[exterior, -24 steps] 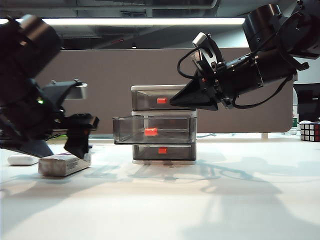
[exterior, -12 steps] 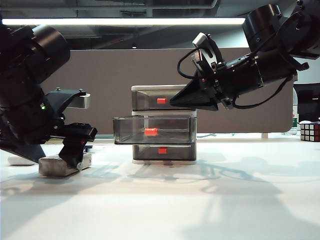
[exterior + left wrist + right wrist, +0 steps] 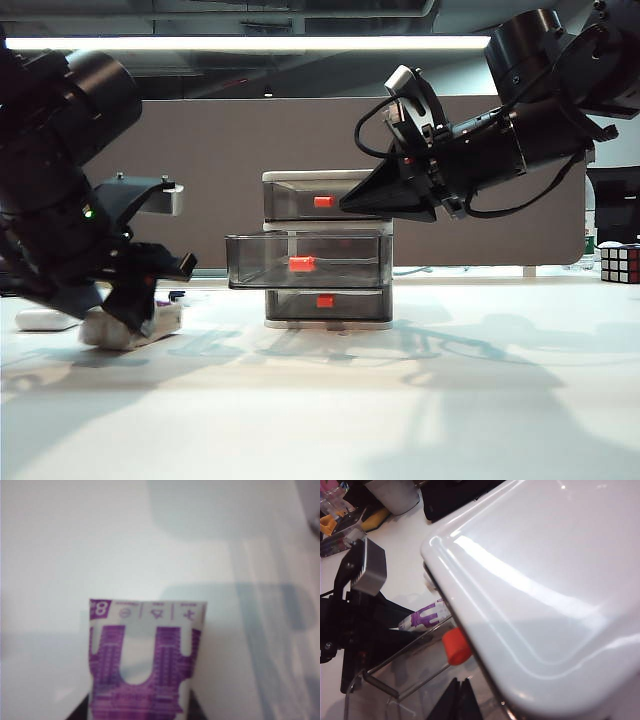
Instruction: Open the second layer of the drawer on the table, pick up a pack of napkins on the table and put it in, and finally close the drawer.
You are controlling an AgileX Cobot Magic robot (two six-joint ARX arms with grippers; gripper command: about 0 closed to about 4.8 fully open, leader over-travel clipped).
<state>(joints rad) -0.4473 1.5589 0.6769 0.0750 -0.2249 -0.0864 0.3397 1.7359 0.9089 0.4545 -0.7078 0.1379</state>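
The pack of napkins (image 3: 135, 325) lies on the bench (image 3: 400, 400) at the lower left of the exterior view, well apart from the drawer (image 3: 328, 250) in the middle. The left pincer (image 3: 135, 305) is down over it with dark fingers on both sides, clamped on the soft wrapper, which bulges beneath it. In the left wrist view the pack (image 3: 145, 665) shows its purple print on top, with a dark fingertip (image 3: 80, 714) at each lower edge.

A flat white rounded object (image 3: 45, 320) sits just behind the pack at the far left. The second layer (image 3: 305, 260) is pulled out toward the left, its red-orange handle (image 3: 302, 264) visible through the smoky front; the top and bottom layers are closed.

The right pincer (image 3: 350, 203) hangs at the upper right, its tips together in a point beside the top layer. The right wrist view shows those tips (image 3: 460, 700) shut under the cabinet's white top (image 3: 545, 580).

A colour cube (image 3: 620, 263) stands at the far right edge.
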